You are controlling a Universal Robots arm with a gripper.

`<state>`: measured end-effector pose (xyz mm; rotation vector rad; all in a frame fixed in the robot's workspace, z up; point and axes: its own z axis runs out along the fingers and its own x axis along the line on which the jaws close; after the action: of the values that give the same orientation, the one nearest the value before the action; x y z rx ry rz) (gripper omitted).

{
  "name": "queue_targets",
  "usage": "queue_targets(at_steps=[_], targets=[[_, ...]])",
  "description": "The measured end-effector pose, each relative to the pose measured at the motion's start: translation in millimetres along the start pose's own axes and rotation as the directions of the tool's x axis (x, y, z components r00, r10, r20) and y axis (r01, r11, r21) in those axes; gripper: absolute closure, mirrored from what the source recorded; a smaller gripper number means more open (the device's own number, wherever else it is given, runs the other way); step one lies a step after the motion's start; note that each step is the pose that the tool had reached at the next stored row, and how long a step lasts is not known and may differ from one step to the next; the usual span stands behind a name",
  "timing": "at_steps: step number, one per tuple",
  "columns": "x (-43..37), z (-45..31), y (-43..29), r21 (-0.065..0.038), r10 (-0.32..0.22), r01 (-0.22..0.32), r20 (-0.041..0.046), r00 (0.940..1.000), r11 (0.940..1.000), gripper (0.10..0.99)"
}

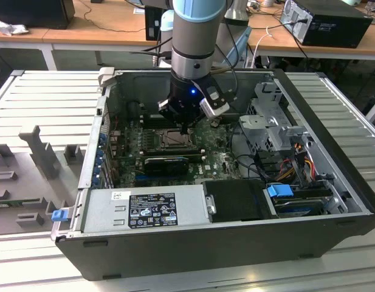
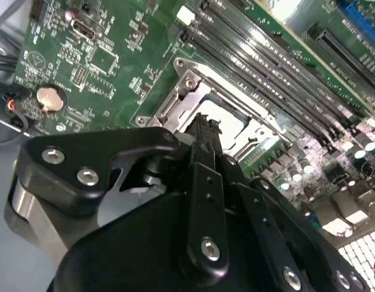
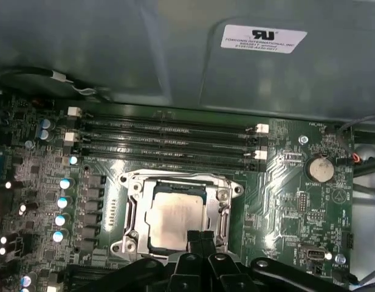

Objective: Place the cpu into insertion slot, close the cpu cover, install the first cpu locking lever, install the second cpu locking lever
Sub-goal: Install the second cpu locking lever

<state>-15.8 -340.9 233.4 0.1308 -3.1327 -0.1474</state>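
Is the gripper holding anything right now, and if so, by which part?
No, nothing. The gripper sits at the near edge of the pale silver square cpu, which lies in the metal-rimmed insertion slot; no hold shows.

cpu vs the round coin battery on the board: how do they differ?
Shape: the cpu is a flat square; the coin battery is a round disc.
Size: the cpu is clearly larger than the battery.
Place: the cpu lies inside the silvery socket frame, with the pincer at its edge; the battery sits apart on the green board, small parts and cables near it.
Shared: both are pale and metallic, lying flat.
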Motion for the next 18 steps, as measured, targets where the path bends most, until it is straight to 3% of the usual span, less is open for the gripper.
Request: queue_targets(at_steps=[5,10,13,18], targets=[[0.0,-5.1,-1.3,0.0,0.0,0.0,0.0001,1.0,1.0,0.98],[1.5,-5.8,-17.1,-0.001,0.0,0.0,0.0,1.0,1.0,0.98],[1.8,-1.8,-20.6,-0.002,0.001,-0.001,-0.0085,1.0,1.0,0.98],[3.0,-4.6,-22.8,-0.002,0.001,-0.001,-0.0082,1.0,1.0,0.98]])
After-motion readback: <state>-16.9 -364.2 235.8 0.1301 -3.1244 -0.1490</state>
